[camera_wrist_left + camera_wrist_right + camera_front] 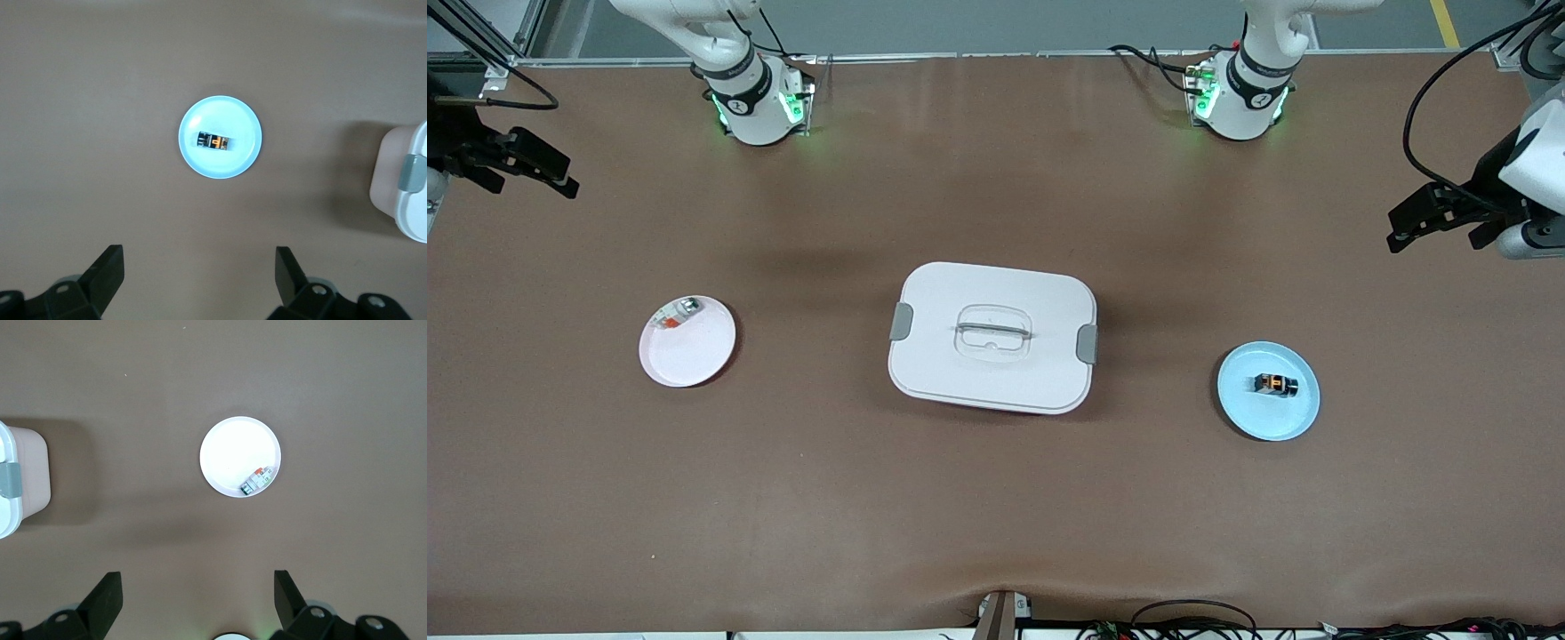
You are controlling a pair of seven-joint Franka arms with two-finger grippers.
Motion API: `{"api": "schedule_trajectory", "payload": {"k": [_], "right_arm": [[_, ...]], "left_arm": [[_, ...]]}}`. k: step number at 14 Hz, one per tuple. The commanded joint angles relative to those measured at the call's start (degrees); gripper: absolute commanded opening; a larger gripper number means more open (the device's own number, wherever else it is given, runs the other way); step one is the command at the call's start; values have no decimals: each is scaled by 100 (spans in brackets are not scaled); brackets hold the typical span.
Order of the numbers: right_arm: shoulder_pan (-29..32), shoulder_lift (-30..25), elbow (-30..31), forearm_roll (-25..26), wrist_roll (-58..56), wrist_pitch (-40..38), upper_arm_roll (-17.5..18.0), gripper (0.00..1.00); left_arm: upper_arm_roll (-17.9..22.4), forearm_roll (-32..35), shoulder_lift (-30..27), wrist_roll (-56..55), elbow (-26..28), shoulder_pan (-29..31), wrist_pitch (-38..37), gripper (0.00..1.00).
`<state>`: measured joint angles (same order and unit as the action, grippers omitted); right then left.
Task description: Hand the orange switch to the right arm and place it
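Observation:
The orange switch point(1275, 384), a tiny black part with an orange band, lies on a light blue plate point(1303, 413) toward the left arm's end of the table. In the left wrist view the switch point(215, 141) sits in the middle of that plate point(220, 167). My left gripper point(199, 257) hangs high above the table beside the plate, open, with nothing between its fingers. The right arm point(751, 98) holds my right gripper point(198, 583) high over its own end of the table, also open and holding nothing.
A white lidded box point(960, 373) with grey clips stands mid-table between the two plates. A white plate point(689, 356) toward the right arm's end carries a small silvery-white piece with red marks point(679, 313), also seen as point(257, 481).

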<state>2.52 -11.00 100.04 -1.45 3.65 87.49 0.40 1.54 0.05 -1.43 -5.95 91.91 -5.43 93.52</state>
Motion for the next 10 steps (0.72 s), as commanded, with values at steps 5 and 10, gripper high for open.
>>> {"api": "schedule_trajectory", "payload": {"k": [5, 10], "right_arm": [[126, -78, 42, -101, -83, -21, 56, 100], [126, -78, 33, -101, -83, -13, 56, 100]], "left_arm": [[48, -128, 335, 102, -94, -2, -124, 100], [39, -93, 941, 102, -94, -11, -71, 100]]}}
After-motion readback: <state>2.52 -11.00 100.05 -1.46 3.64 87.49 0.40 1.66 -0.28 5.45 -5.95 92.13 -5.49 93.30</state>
